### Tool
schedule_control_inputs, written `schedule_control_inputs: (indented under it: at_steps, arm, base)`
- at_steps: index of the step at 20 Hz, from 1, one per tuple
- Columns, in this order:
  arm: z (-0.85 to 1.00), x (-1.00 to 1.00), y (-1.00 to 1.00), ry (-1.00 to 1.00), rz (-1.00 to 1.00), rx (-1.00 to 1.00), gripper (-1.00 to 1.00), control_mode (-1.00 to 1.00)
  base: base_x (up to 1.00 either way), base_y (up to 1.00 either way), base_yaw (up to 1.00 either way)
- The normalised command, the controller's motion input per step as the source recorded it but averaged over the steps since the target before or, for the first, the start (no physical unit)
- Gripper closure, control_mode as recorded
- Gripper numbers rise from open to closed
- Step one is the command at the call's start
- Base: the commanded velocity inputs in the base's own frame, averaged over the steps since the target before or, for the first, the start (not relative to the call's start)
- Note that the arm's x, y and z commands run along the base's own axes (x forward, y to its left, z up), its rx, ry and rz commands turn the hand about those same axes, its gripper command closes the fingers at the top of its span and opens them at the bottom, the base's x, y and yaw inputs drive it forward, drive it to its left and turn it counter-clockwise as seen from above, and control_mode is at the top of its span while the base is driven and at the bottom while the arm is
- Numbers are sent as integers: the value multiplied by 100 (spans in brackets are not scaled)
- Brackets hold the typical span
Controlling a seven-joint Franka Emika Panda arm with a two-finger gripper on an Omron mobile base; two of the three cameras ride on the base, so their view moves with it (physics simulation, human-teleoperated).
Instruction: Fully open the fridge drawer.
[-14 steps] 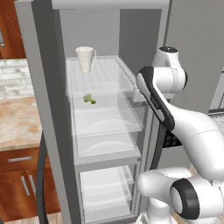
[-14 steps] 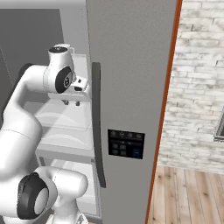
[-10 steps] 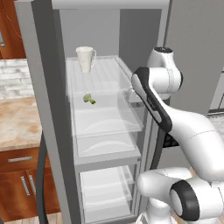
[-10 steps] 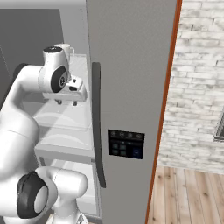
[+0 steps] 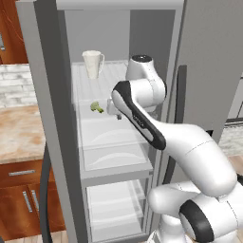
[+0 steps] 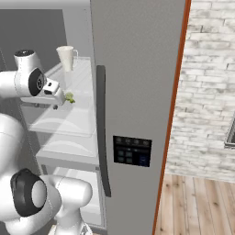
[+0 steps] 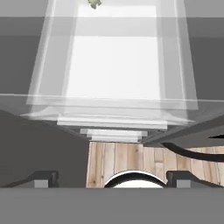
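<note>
The fridge drawer [image 5: 111, 135] is a wide clear bin with a curved ridge, sitting below the ribbed glass shelf in the open fridge. It stands out a little past the shelf's front. It shows as fridge drawer [image 6: 59, 121] from the right, and from above as fridge drawer [image 7: 113, 65]. My gripper [image 5: 114, 110] hangs just above the bin's front part, pointing down. The gripper [image 6: 56, 102] is open. In the hand view the gripper [image 7: 111, 179] has its fingertips [image 7: 41, 177] far apart, with nothing between them.
A shallower clear bin [image 5: 116, 160] lies under the drawer. On the glass shelf is a white jug [image 5: 93, 63], and in the drawer is a small green item [image 5: 97, 107]. The shut grey door [image 6: 133, 92] with its dark handle [image 6: 102, 128] flanks the right; a stone counter [image 5: 19, 133] lies left.
The arm has swung left, carrying the hand from beside the door edge to over the front of the drawer. The drawer, jug and green item have not moved.
</note>
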Motion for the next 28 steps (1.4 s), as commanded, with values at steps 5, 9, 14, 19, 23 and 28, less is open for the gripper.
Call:
schedule_control_inputs:
  at_steps: [5,9,14,19,23,28]
  arm:
    - [-4,64,29,-4,-5,0,-100,-100]
    - [-28,67,12,-1,0,0,-100,-100]
    - [-37,64,17,-9,0,0,-100,-100]
    - [-35,45,1,-10,0,0,-100,-100]
    - [-27,40,2,-5,0,0,-100,-100]
    - [-30,46,11,-9,0,0,-100,-100]
  base:
    - [0,0,0]
    - [0,0,0]
    - [0,0,0]
    - [0,0,0]
    - [0,0,0]
    - [0,0,0]
